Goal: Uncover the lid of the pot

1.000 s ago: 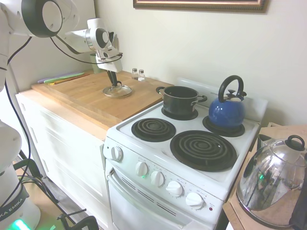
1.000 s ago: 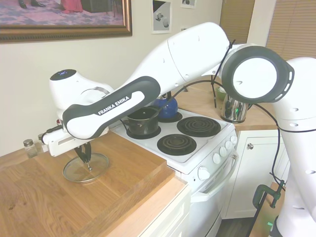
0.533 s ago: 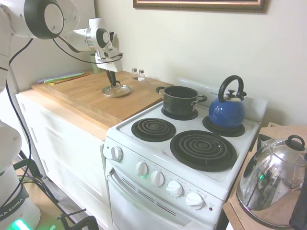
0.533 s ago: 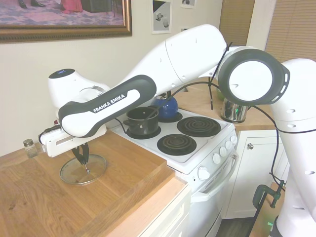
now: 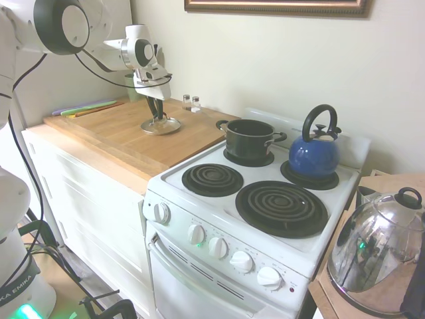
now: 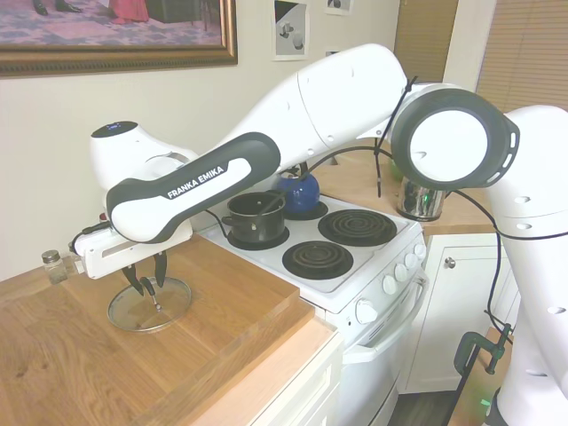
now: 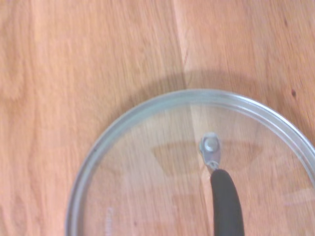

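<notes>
With the glass lid lying flat on the wooden surface, well left of the uncovered black pot, lift the released claw straight up, clear of the loop handle.

The white Franka arm reaches in from the upper right of the second exterior view, forearm sloping down to the left; its gripper points straight down, black fingers spread apart

Opposing room views; wrist perhaps overhead
</notes>
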